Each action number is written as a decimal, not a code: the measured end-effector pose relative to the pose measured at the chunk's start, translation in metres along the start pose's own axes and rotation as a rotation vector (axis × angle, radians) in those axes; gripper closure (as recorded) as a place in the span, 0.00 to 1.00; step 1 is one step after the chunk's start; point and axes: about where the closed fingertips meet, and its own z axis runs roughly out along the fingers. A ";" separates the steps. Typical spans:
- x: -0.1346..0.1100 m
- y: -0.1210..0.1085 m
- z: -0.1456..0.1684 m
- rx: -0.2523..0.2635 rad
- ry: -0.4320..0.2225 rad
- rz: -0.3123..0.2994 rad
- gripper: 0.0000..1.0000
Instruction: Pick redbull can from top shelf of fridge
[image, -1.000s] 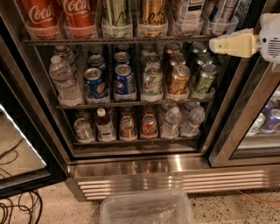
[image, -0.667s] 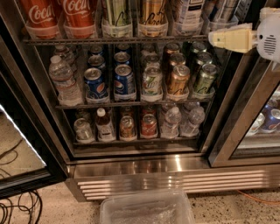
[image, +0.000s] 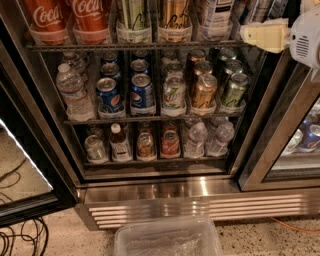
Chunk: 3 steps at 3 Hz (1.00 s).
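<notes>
The redbull can (image: 264, 9) stands at the far right of the top shelf (image: 150, 46), cut off by the upper edge. Just below and in front of it hangs the cream end effector (image: 250, 35), pointing left; I cannot tell whether it is spread or pressed together. Far left on that shelf are 2 Coca-Cola cans (image: 47, 17). 1 shelf down, 2 Pepsi cans (image: 142, 92) sit near a water bottle (image: 72, 92). A clear tub (image: 167, 240) lies before the fridge (image: 160, 190).
</notes>
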 end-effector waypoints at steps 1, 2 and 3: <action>-0.012 0.007 0.001 0.006 -0.029 -0.010 0.28; -0.022 0.012 0.001 0.013 -0.054 -0.012 0.36; -0.022 0.012 -0.001 0.032 -0.060 -0.021 0.34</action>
